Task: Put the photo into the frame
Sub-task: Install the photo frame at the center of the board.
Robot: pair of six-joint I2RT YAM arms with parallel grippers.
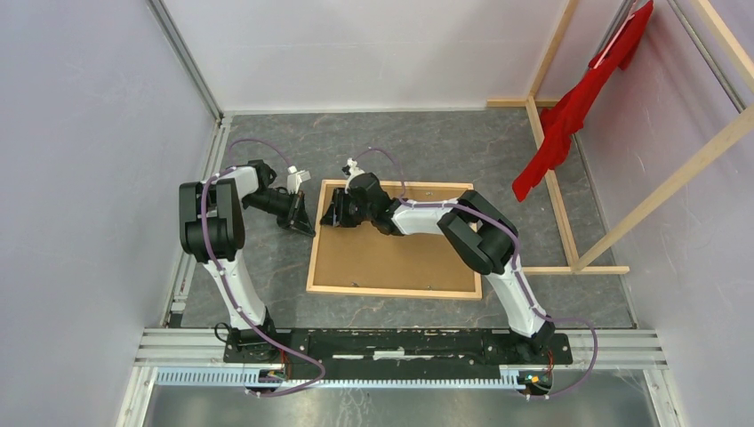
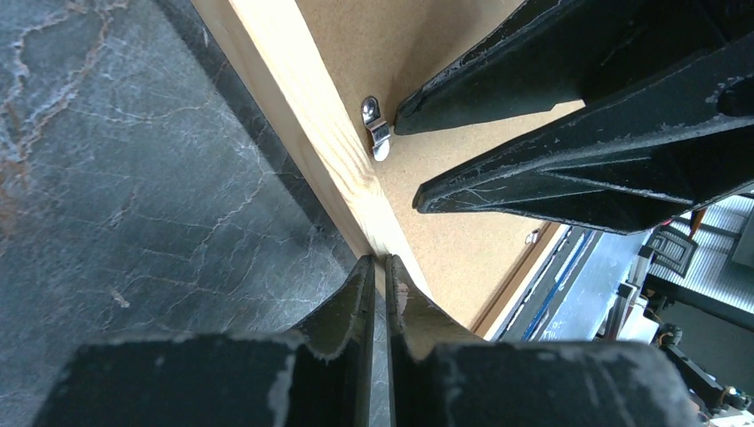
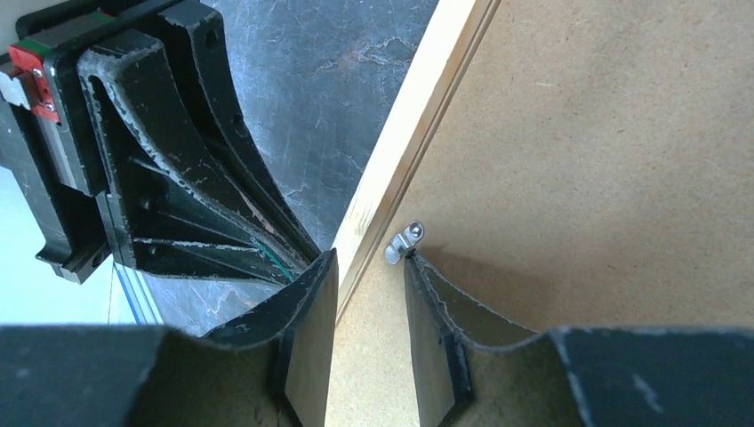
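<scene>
The frame [image 1: 391, 291] lies flat on the dark marbled table [image 1: 400, 151] with its back up, and the brown backing board [image 1: 400, 258] fills it. Both arms work at the frame's left side. The left gripper [image 2: 378, 264] comes in from outside the frame's left rail. Its fingers are pressed together with only a sliver between them, and their tips touch the rail's outer edge. The right gripper [image 3: 369, 258] reaches over the board from inside the frame with its fingers spread. One finger rests against the rail and the other tip touches a small metal clip [image 3: 405, 240]. To the frame's right, a red cloth [image 1: 578, 107] hangs on a wooden rack [image 1: 658, 191].
</scene>
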